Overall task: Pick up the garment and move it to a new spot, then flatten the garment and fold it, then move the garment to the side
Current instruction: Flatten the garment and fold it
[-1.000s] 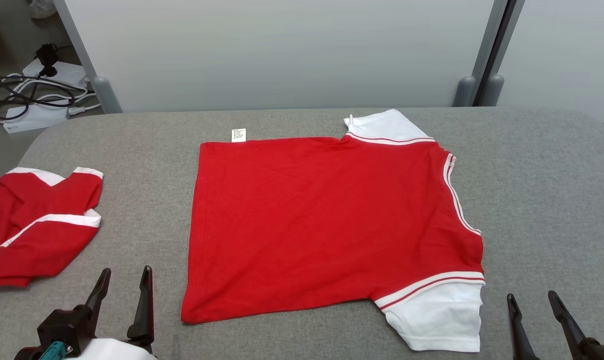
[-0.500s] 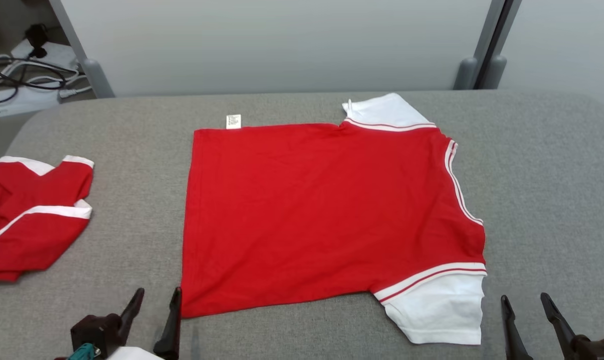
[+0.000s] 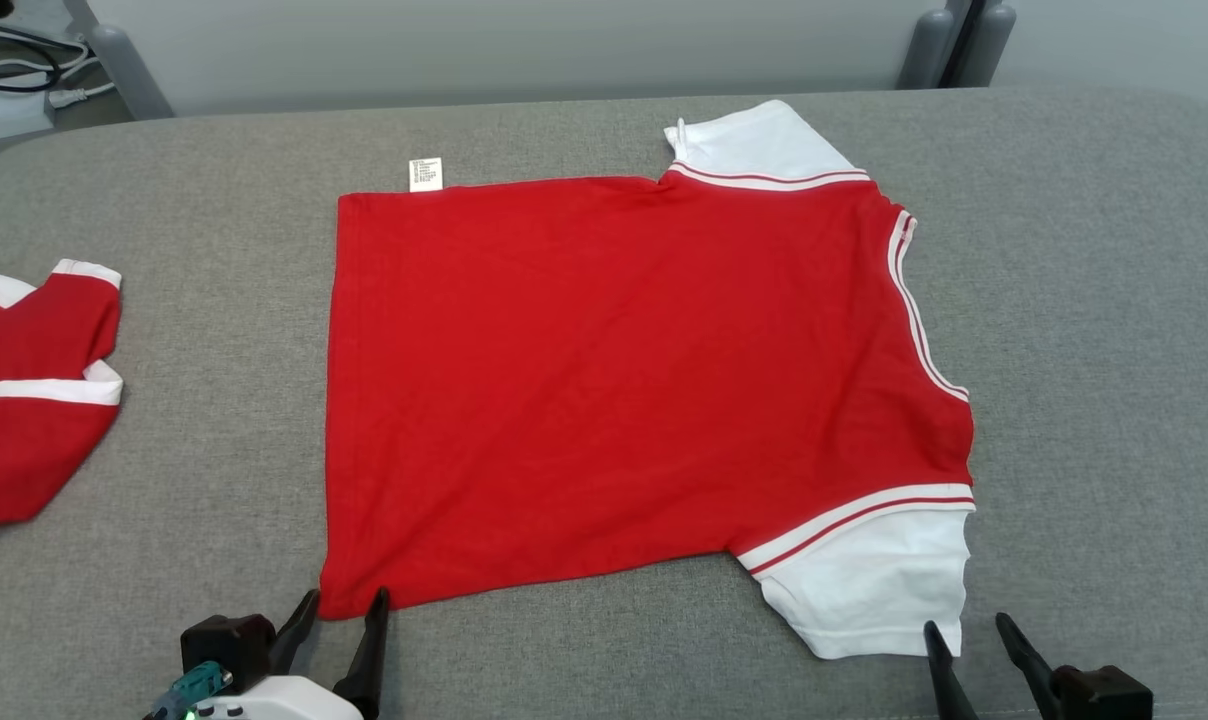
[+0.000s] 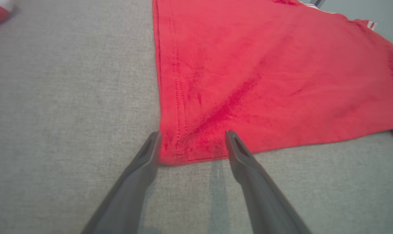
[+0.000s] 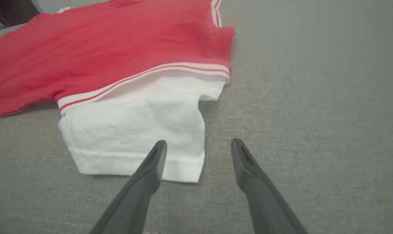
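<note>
Red fabric T-shirt with white sleeves [image 3: 614, 380] lies spread flat, mid grey cloth-covered surface [image 3: 1114, 300]. Left pincer [image 3: 345, 596] open, tips either side of near hem corner. Right pincer [image 3: 966, 625] open at near sleeve's outer corner. Second red-and-white garment [image 3: 24, 400] bunched far left.

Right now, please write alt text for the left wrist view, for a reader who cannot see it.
The open left gripper points at the near hem corner of a red garment, its two dark fingers on either side of that corner. The garment lies flat on a grey fabric table.
</note>
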### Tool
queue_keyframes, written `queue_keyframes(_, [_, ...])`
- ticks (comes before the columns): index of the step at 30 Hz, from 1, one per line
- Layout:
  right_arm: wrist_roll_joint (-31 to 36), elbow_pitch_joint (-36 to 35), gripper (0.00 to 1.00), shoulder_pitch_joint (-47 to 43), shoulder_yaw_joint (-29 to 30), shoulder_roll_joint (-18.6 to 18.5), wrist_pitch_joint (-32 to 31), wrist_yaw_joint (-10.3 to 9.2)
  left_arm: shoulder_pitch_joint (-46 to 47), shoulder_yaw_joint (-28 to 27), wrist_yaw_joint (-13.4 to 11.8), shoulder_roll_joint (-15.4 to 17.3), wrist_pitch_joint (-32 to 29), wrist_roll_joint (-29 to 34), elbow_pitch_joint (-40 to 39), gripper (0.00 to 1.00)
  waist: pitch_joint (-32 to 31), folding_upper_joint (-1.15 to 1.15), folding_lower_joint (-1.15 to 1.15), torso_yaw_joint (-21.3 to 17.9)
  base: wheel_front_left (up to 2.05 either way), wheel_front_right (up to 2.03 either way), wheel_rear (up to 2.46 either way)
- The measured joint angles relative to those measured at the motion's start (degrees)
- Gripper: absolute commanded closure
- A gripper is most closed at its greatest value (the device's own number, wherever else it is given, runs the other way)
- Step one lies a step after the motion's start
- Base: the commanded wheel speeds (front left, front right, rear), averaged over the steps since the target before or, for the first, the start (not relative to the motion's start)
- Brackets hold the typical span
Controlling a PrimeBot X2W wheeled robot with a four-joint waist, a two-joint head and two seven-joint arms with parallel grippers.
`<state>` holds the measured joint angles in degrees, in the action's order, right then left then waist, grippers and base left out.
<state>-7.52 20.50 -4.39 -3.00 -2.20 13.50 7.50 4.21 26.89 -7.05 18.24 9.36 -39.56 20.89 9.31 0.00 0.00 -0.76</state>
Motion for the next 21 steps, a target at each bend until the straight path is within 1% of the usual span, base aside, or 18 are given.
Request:
queue_keyframes(7, [-1.3,4.2,0.00,2.5,-2.5,-0.1,0.2,0.00,1.4,-0.5,1.1,-1.0,0.8,-1.9,4.5,0.00,1.1,0.00,0.00,-0.6,0.00,0.00,0.00])
queue_keyframes(9, [-1.7,5.7,0.00,3.4,-3.1,0.0,0.2,0.00,2.4,-0.6,2.0,-1.3,1.5,-2.0,5.8,0.00,1.4,0.00,0.00,-0.6,0.00,0.00,0.00])
queue_keyframes(12, [-2.2,6.9,0.00,4.2,-3.4,-0.1,0.3,0.00,3.1,-0.6,2.6,-1.6,1.8,-2.4,6.9,0.00,1.7,0.00,0.00,-0.4,0.00,0.00,0.00])
queue_keyframes(13, [-2.2,7.4,0.02,4.5,-3.5,-0.1,0.7,0.00,3.4,-0.6,3.1,-1.7,1.8,-2.4,7.3,0.00,1.7,0.00,0.00,-0.4,0.00,0.00,0.00])
queue_keyframes(14, [-2.2,7.8,0.56,4.8,-3.6,-0.1,0.7,0.00,3.6,-0.6,3.4,-1.7,1.8,-2.5,7.5,0.29,1.8,0.00,0.00,-0.4,0.00,0.00,0.00])
queue_keyframes(15, [-2.5,8.0,0.75,5.1,-3.8,-0.1,0.7,0.00,3.7,-0.5,3.6,-1.8,1.8,-2.5,7.7,0.73,1.8,0.00,0.00,-0.3,0.00,0.00,0.00])
queue_keyframes(16, [-2.8,8.1,1.00,5.2,-3.9,-0.2,0.8,0.00,4.0,-0.5,4.1,-1.9,1.7,-2.7,8.0,1.00,1.8,0.00,0.00,-0.2,0.00,0.00,0.00])
queue_keyframes(21, [-4.0,8.2,1.00,5.2,-4.4,-0.1,1.2,0.01,4.6,-0.2,5.0,-2.6,1.6,-3.3,9.2,1.00,1.8,0.00,0.00,0.3,0.00,0.00,0.00])
